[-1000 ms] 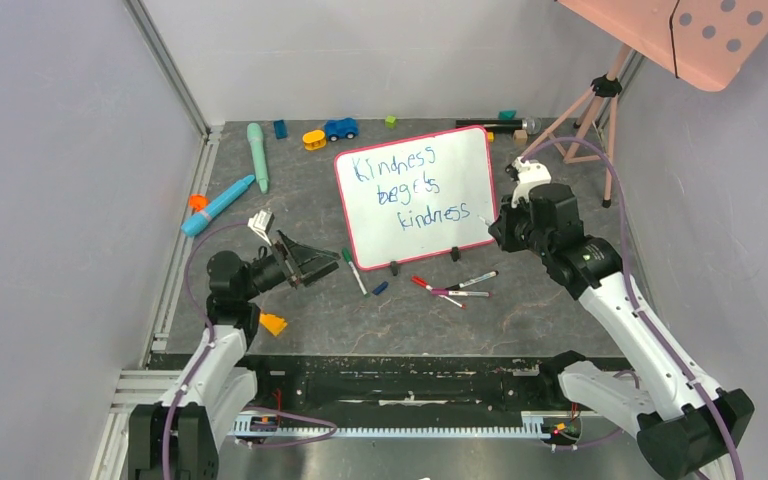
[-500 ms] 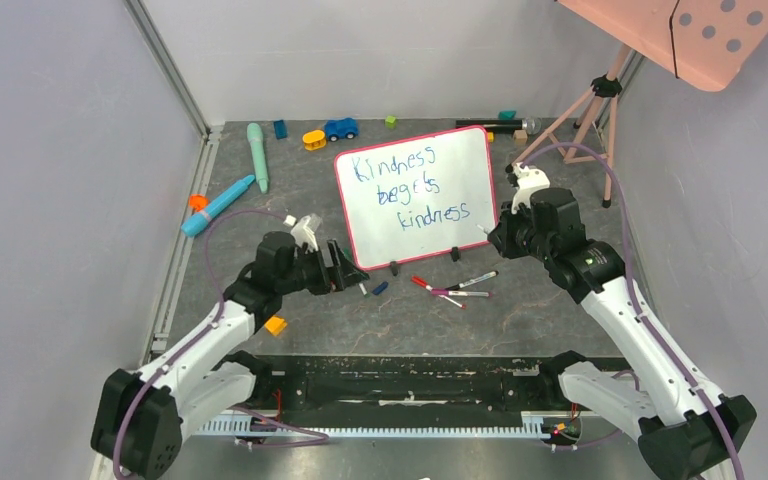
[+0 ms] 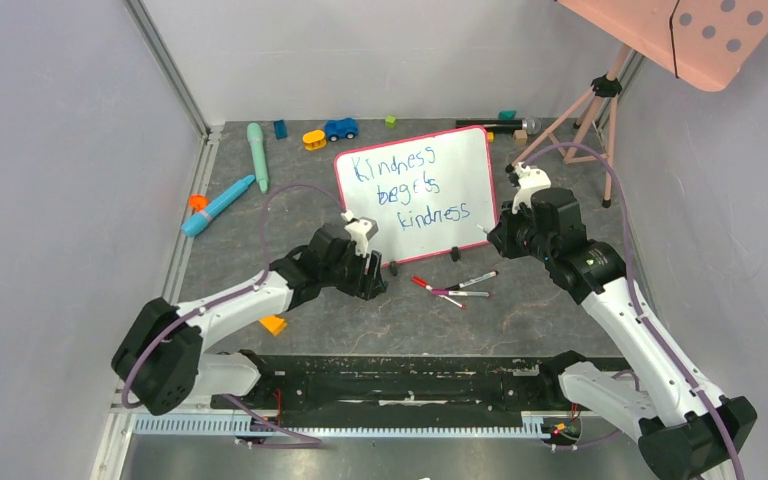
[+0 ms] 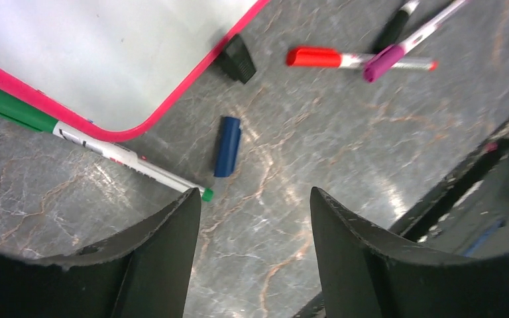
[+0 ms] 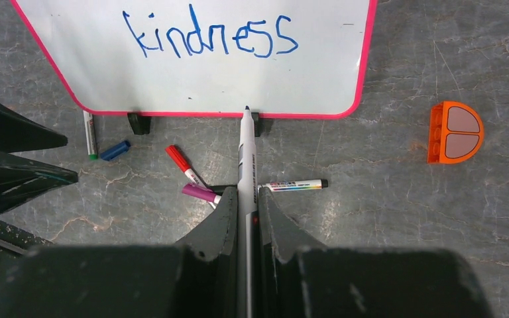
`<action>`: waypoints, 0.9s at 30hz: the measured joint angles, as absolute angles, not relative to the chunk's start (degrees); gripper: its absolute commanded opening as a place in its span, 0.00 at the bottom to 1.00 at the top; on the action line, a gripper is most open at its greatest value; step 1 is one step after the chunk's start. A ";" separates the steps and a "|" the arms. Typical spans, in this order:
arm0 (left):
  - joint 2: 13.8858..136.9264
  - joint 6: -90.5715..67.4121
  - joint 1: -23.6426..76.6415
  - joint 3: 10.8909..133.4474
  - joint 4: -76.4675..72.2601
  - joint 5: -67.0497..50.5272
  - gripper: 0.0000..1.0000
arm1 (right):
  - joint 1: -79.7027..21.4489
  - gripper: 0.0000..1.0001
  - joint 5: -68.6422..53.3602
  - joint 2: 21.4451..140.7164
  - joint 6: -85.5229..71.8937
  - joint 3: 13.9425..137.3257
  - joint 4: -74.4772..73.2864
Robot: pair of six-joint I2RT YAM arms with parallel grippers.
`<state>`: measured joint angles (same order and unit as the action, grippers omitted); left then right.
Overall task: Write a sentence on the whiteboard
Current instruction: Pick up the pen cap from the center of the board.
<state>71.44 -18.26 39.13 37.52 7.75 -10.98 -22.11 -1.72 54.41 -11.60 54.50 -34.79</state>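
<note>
Blue words, the sentence [image 3: 410,190], ran in three lines on the whiteboard [image 3: 465,165], which stood propped on the worktop [image 3: 530,310] just ahead of both pincers. The right pincer [image 5: 246,202] was clenched on a marker [image 5: 246,156], tip at the board's lower frame. The left pincer [image 4: 255,205] was released and grasped nothing. A blue cap [image 4: 226,146] lay just ahead of its gap, with a green marker [image 4: 106,151] ahead of one finger.

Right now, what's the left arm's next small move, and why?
Probably lower the left end effector onto the blue cap and close: it hangs open just short of the cap, the sentence looks complete, and the right end effector holds an uncapped marker.
</note>
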 measured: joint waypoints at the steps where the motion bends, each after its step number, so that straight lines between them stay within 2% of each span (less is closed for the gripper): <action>1: 72.60 -17.54 39.35 37.56 8.03 -10.46 0.66 | -22.11 0.00 -1.69 54.41 -11.66 54.50 -34.79; 12: 81.69 -10.50 39.97 40.14 9.34 -9.08 0.60 | -22.11 0.00 -1.30 54.26 -12.64 54.50 -34.74; 27: 88.01 -7.73 41.91 43.94 9.78 -8.91 0.57 | -22.11 0.00 -1.19 53.93 -13.50 54.48 -34.33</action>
<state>88.01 -7.73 41.91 43.94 9.78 -8.91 -22.11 -1.19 53.93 -13.50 54.48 -34.33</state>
